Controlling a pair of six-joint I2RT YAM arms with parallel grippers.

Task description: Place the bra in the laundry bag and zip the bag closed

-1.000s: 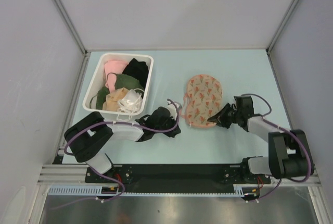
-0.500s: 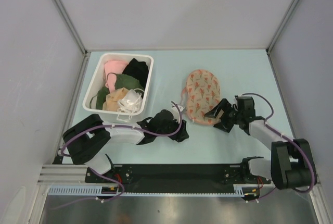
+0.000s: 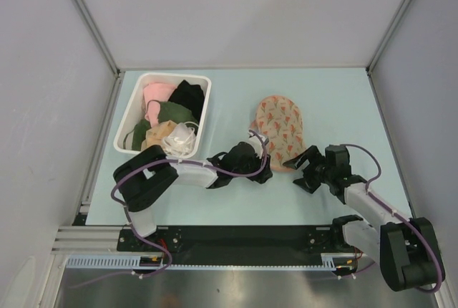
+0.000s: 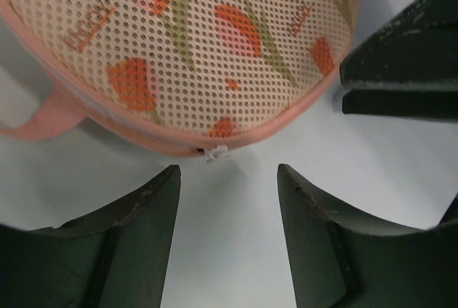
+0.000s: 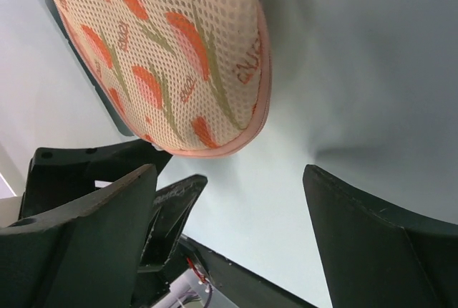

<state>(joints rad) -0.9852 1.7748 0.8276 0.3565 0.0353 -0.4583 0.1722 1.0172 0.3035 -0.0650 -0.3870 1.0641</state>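
The laundry bag (image 3: 280,129) lies flat on the table with its two halves together, patterned mesh facing up. In the left wrist view its pink zipper edge (image 4: 143,132) runs unbroken, with a small white pull (image 4: 215,154) at the near end. My left gripper (image 3: 265,167) (image 4: 229,170) stands open just short of that pull, touching nothing. My right gripper (image 3: 298,172) (image 5: 229,172) is open too, a little off the bag's (image 5: 172,50) near right end. The bra lies in the white bin, at its near right corner.
A white bin (image 3: 129,121) at the back left holds pink, green, beige, white and black garments. A pink loop (image 3: 254,137) hangs off the bag's left side. The left gripper's fingers (image 5: 168,204) and the right gripper's finger (image 4: 401,71) lie close together near the bag.
Both grippers have gone from shut to open. The right one let go of the bag's edge and drew back towards me. The left arm swung right up to the bag's near end.
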